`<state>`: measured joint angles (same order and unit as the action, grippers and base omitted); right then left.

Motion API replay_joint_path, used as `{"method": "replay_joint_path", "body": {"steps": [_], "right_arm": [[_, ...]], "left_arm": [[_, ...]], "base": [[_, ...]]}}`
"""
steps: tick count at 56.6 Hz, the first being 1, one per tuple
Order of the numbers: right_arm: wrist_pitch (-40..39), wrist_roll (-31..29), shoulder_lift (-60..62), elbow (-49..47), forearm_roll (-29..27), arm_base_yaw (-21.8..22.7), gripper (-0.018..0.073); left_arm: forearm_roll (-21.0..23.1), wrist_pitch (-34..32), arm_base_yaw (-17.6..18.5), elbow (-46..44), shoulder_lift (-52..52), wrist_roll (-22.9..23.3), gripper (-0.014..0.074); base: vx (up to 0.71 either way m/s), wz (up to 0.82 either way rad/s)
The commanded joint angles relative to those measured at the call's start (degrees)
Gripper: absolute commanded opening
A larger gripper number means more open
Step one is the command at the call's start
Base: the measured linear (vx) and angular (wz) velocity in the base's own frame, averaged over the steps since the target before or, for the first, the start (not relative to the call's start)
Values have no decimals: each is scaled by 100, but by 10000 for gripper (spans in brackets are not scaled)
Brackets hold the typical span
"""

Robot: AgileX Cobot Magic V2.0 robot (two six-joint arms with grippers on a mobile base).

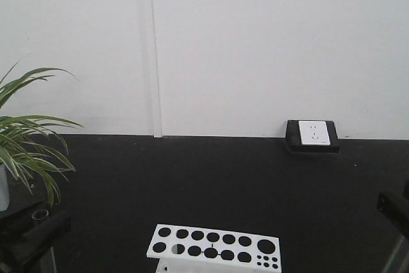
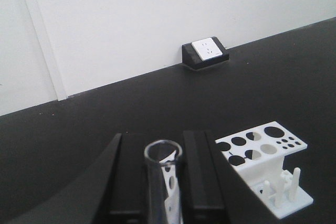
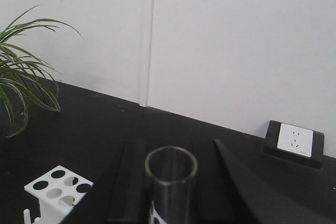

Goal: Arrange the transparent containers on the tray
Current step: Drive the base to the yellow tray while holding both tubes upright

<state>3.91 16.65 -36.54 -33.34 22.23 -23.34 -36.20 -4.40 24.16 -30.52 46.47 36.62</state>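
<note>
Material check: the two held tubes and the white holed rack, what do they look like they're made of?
Left-arm tube: clear and glossy, with the rack showing through its wall. Glass or clear plastic, can't tell which.
Right-arm tube: same see-through wall and shiny rim, same doubt.
Rack: opaque matte white, thin flat panels with clean round holes. Probably plastic.

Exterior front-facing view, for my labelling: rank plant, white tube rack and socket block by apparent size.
Plant and white tube rack look alike, both cropped, rack nearer: unranked.
Socket block is clearly smallest.
</note>
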Motion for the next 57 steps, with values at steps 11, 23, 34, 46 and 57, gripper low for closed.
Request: {"method": "replay_joint_path", "body": {"steps": [11, 23, 34, 46, 57], "right_arm": [[-439, -19, 7, -167, 48, -9, -13], [-439, -19, 7, -167, 48, -9, -13], [-439, -19, 7, -167, 48, -9, -13], [-439, -19, 7, -167, 48, -9, -13], [-439, -19, 7, -167, 48, -9, -13]], "left_arm": [[78, -366, 36, -158, -41, 45, -6], [78, -366, 36, -158, -41, 45, -6], [78, -366, 36, -158, -41, 45, -6], [78, -366, 36, -158, -41, 45, -6], [78, -372, 36, -158, -41, 45, -6]], "base": [[0, 0], [-1, 0], [-9, 7], [-20, 16], [-25, 14]]}}
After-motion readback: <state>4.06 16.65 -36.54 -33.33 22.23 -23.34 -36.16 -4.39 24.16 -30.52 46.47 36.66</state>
